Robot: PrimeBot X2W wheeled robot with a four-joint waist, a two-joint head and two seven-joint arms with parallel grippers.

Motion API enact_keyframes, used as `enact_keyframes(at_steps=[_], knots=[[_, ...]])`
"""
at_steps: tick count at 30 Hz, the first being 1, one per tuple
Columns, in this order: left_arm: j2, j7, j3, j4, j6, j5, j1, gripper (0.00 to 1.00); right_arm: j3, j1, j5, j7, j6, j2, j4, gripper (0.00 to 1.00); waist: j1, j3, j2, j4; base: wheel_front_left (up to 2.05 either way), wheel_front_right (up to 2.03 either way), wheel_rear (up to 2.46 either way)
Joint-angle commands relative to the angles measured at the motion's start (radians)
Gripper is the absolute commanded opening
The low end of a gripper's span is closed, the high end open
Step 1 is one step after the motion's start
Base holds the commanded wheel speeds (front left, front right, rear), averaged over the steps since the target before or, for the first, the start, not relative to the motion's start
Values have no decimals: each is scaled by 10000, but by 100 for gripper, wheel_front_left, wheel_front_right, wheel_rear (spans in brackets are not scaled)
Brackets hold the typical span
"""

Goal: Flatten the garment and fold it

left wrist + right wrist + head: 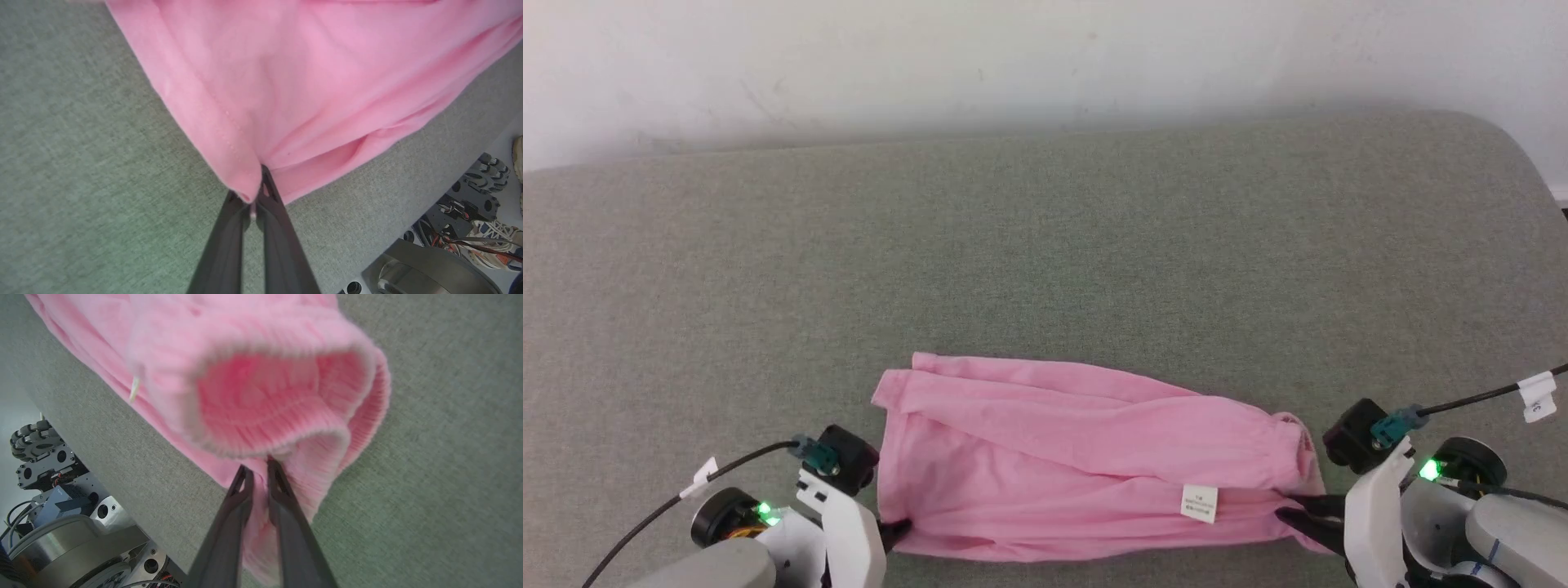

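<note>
The garment (1086,465), thin light-pink cloth, lies spread sideways on the grey-green cushion (1045,245) near its front edge, with folds running along its length. A small white label (1199,502) sits near its right end. My left gripper (897,531) is shut on the lower left corner; the left wrist view shows the hem of the garment (286,81) pinched between the dark fingertips (267,192). My right gripper (1298,518) holds the gathered elastic edge (286,396) at the right end, jaws a narrow slit apart with pink cloth between them.
A white wall (1045,57) rises behind the cushion. The cushion's front edge runs just below the garment. Beyond that edge, the wrist views show my wheeled base (61,547) and a pair of shoes (494,241) on the floor. Cables (1486,396) trail from both wrists.
</note>
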Motion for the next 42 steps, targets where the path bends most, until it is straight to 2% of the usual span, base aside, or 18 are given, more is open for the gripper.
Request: enact_keyframes(at_steps=[1, 2, 4, 7, 10, 13, 16, 19, 22, 26, 29, 33, 42], knots=[[12, -141, -20, 169, 165, 118, 164, 88, -119, 106, -45, -2, -23, 21, 23, 100, -1, -32, 0, -7, 0, 0, 0], [-34, -331, 31, 231, 232, 161, 192, 100, -201, 103, -119, -44, -23, 27, -16, 100, -1, -81, 0, -8, 0, 0, 0], [-55, -790, 158, 199, 340, 262, 260, 100, -393, 128, -257, -91, -23, -75, -219, 100, -1, -222, 0, 3, 0, 0, 0], [107, -1529, 363, -62, 722, 550, 388, 100, -882, 219, -364, -107, -23, -466, -885, 100, -1, -430, 0, 4, 0, 0, 0], [383, -2431, 719, -561, 1361, 863, 537, 100, -1636, 421, -507, -44, -23, -1044, -1681, 100, -1, -595, 0, 38, 0, 0, 0], [567, -3721, 1200, -933, 2462, 1533, 616, 100, -2638, 745, -684, 53, -23, -1439, -2324, 100, -1, -643, 0, 67, 0, 0, 0], [444, -4983, 1826, -1045, 3639, 2070, 797, 100, -3703, 1092, -907, 248, -23, -1532, -2697, 100, -1, -612, 0, 90, 0, 0, 0], [222, -5319, 2476, -1093, 4714, 2823, 1054, 100, -4554, 1476, -1228, 617, -23, -1343, -2814, 100, -1, -492, 0, 113, 0, 0, 0], [-310, -5353, 3665, -1514, 5628, 3909, 1454, 100, -5173, 1932, -1453, 1107, -23, -981, -2816, 100, -1, -322, 0, 171, 0, 0, 0], [-968, -5357, 5165, -2088, 6465, 5544, 2544, 100, -5756, 2466, -1647, 1815, -23, -418, -2770, 100, -1, -132, 0, 239, 0, 0, 0], [-1455, -5358, 6097, -2456, 6666, 6547, 3329, 100, -6036, 2770, -1707, 2332, -23, 11, -2657, 100, -1, 33, 0, 310, 0, 0, 0], [-2101, -5359, 7068, -2742, 6617, 7657, 4075, 100, -6222, 2905, -1851, 2933, -23, 501, -2312, 100, -1, 278, 0, 413, 0, 0, 0], [-3463, -5360, 8249, -2398, 5607, 8868, 4737, 100, -5503, 2505, -2506, 3802, -23, 1413, -663, 100, -1, 690, 0, 677, 0, 0, 0]])
